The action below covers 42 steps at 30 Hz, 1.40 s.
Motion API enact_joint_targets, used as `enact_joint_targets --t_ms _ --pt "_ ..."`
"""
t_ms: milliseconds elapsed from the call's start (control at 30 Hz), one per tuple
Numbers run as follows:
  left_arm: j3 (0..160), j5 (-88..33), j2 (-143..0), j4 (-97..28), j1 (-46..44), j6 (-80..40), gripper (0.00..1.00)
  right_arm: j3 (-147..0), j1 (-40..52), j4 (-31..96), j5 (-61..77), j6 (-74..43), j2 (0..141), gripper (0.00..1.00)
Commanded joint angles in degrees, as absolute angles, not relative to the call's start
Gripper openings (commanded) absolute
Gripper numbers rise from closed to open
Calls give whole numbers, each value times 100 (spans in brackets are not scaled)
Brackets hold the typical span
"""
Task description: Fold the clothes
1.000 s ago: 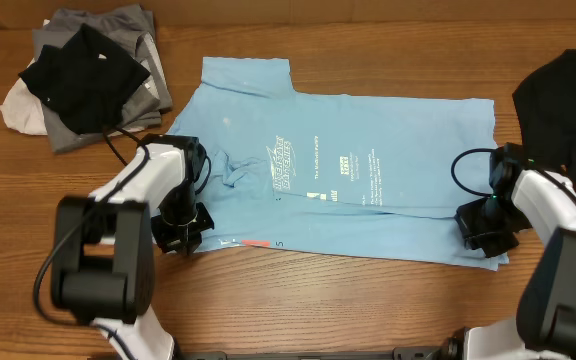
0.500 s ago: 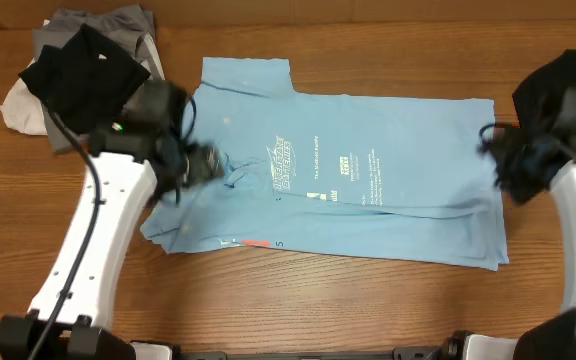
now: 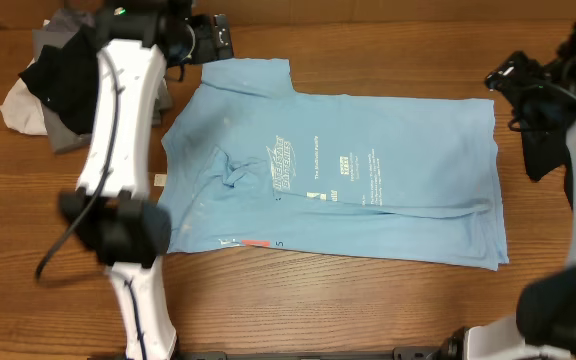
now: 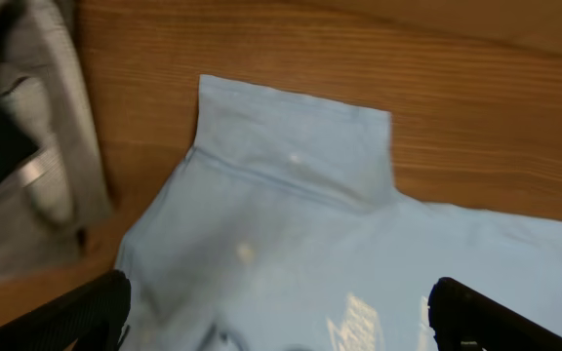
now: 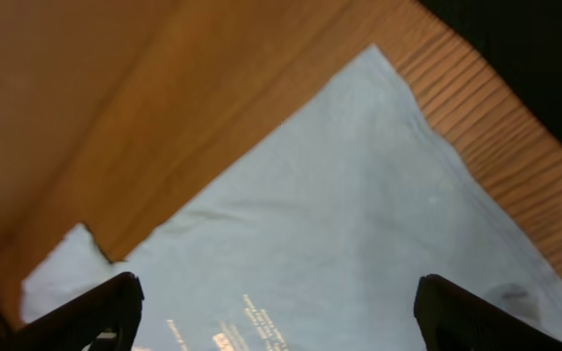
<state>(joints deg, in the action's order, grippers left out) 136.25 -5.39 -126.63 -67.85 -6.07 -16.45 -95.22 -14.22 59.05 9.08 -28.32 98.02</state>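
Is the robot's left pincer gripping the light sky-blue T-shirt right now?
No, the left pincer hangs open above the light sky-blue T-shirt, its two fingers spread wide with nothing clamped between them.

The light-blue shirt point(image 4: 291, 224) is laid flat, one sleeve point(image 4: 296, 136) spread toward the table's point(image 4: 476, 107) far edge — grey clothes point(image 4: 42, 156) are piled beside it, the left gripper point(image 4: 286, 317) parted wide.

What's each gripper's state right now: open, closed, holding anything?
Left gripper: open, holding nothing, over the light blue T-shirt.
Right gripper: open, holding nothing.
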Motion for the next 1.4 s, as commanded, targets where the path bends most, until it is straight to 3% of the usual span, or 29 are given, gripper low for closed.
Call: enact_joint_targets --t_ms 0,400,700,900,1100,1267,1367 --pt "14486 -580 -13762 -6709 -528 -1275 100 -9577 -1393 5752 1273 -2421 10392 95" --pt "14577 -423 -15353 -5623 -261 -1422 97 -9564 -1385 5537 1249 -2353 11146 94" --pt "14575 -403 -15554 -5054 -217 -1433 90 -9564 -1382 5579 1249 -2353 11146 93" --pt "14575 -410 -15627 -4860 -220 -1433 80 -9564 -1361 5596 1251 -2353 11146 92" --pt "14564 -410 -15775 -4803 -224 -1391 79 -9564 -1317 5588 1251 -2355 11146 92" --pt "14564 -456 -15815 -4733 -246 -1260 71 -9564 -1319 5537 1133 -2359 11146 91" --pt "14564 -447 -15815 -4731 -270 -1107 59 -9564 -1319 5494 899 -2283 11146 91"
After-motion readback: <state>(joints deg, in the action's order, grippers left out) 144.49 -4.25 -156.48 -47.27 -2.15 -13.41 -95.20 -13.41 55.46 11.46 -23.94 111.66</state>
